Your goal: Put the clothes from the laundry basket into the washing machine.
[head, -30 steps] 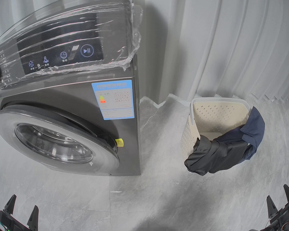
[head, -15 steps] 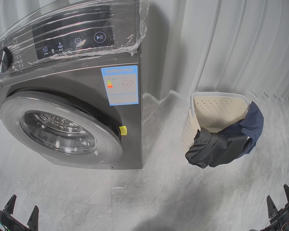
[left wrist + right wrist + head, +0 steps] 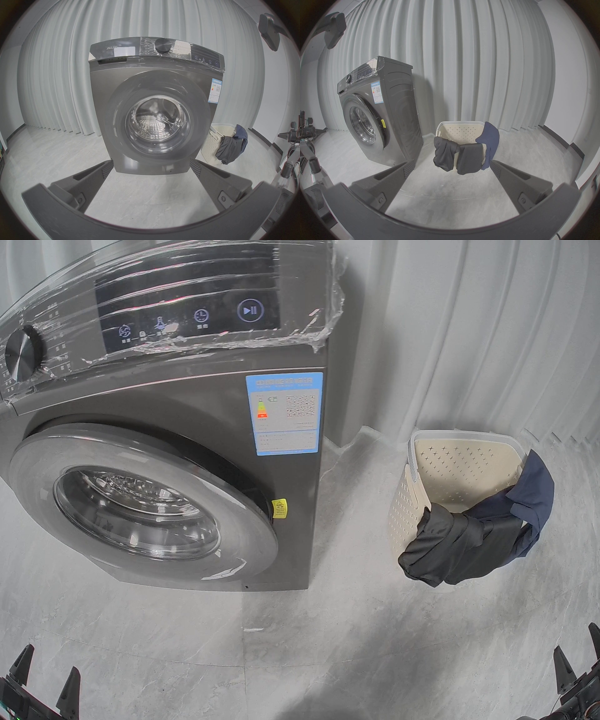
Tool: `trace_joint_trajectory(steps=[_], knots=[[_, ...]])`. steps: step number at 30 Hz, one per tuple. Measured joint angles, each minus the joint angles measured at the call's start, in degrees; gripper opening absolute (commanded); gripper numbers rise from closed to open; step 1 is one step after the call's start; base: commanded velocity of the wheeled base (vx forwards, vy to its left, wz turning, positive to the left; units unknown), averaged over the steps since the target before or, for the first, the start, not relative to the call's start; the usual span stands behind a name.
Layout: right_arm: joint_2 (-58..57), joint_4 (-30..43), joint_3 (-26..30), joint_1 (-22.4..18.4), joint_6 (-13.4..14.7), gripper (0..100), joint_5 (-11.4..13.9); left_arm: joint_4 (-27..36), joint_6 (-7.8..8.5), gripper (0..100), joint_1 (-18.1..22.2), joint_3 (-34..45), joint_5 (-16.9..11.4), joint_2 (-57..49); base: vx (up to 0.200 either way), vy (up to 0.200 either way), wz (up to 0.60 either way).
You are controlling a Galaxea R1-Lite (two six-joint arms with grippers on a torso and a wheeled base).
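A grey front-loading washing machine (image 3: 187, 427) stands at the left with its round door (image 3: 140, 509) slightly ajar. A cream laundry basket (image 3: 462, 471) sits on the floor to its right. Dark grey clothes (image 3: 462, 543) and a navy garment (image 3: 531, 490) hang over the basket's near rim. My left gripper (image 3: 45, 677) is low at the bottom left, open and holding nothing. My right gripper (image 3: 578, 655) is at the bottom right, open and holding nothing. The left wrist view faces the machine (image 3: 156, 106) and its door (image 3: 157, 123). The right wrist view faces the basket (image 3: 461, 131) and clothes (image 3: 457, 154).
White curtains (image 3: 475, 334) hang behind the machine and basket. Plastic film (image 3: 187, 309) covers the machine's control panel. Grey marble floor (image 3: 350, 640) lies bare between me and both objects.
The whole head view has shifted: the machine and basket now sit further right and slightly higher, showing the camera moved. Both grippers keep their place in the picture.
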Motion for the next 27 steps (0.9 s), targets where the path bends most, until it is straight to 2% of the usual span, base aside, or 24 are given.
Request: trace_joint_trajectory(steps=[13,27], knots=[[0.00,0.00,0.00,0.00,-0.01,100,0.02,0.00,-0.01,100,0.00,0.02,0.05,0.02,0.000,0.200,0.00],[0.00,0.05,0.00,0.02,-0.04,100,0.13,0.00,-0.01,100,0.00,0.00,0.07,0.00,0.000,0.000,0.00]])
